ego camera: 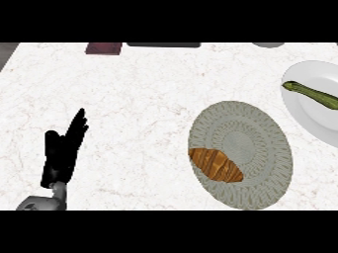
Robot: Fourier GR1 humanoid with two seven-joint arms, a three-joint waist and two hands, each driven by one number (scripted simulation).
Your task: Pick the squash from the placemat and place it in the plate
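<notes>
Squash lying on white plate, croissant on grey placemat, left hand resting open

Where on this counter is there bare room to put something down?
The widest bare stretch lies between the left hand and the placemat, running up to the far edge. The right side is crowded: placemat with a croissant, then the plate holding the squash.

Kitchen counter, domestic look. White marble-pattern countertop with faint veining fills the view. Table setting on it: round woven grey placemat with a croissant on it, white plate at right holding a green squash. Dark flat items along the far edge, too cropped to identify.
</notes>
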